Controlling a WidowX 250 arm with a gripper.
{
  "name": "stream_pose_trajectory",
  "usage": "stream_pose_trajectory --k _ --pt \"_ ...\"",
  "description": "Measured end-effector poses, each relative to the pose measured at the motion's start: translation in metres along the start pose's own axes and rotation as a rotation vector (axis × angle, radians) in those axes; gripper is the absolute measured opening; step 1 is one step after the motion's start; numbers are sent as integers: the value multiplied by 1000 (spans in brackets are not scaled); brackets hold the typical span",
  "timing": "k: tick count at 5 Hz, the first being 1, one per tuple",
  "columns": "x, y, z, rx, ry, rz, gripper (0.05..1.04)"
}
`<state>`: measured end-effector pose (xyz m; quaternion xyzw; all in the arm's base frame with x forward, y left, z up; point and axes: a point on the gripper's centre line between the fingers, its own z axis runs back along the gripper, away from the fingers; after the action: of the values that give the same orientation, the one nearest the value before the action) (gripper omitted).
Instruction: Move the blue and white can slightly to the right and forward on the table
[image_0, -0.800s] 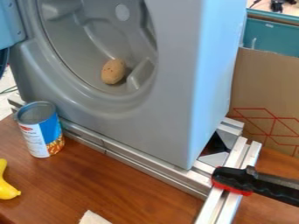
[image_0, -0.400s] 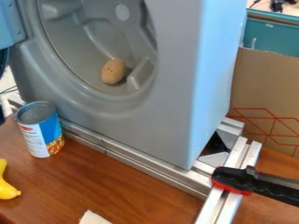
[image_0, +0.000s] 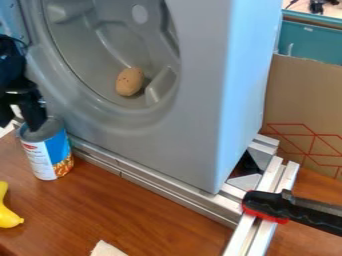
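Claw (image_0: 19, 123) fingers are set apart, with nothing clamped between them. Just below, the tin (image_0: 50, 157) is stood upright on the table (image_0: 143, 210); one fingertip is seen over its lid, while the other lies off its left side in the view. Whether the lid is touched cannot be told. If the tin is to be gripped, the claw would best be centred over it, a little to the right, so that the rim is straddled rather than pressed from above. The spread should be checked against the tin's width before any lowering, since a smooth, round wall may be nudged or tipped by a single finger. Right of and below the claw, the metal rail (image_0: 133, 175) is set close behind the tin, so room must be left for the finger on that side. The yellow banana (image_0: 8, 217), well below the claw, should be kept clear of. Contact would best be made evenly, with the wall squeezed square and the tin kept upright.
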<state>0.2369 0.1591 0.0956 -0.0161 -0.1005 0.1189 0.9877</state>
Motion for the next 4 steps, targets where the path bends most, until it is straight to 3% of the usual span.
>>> stream_pose_trajectory --k 2,4 --pt "20 22 -25 174 -33 390 999" --pt "25 44 -33 260 25 478 1000"
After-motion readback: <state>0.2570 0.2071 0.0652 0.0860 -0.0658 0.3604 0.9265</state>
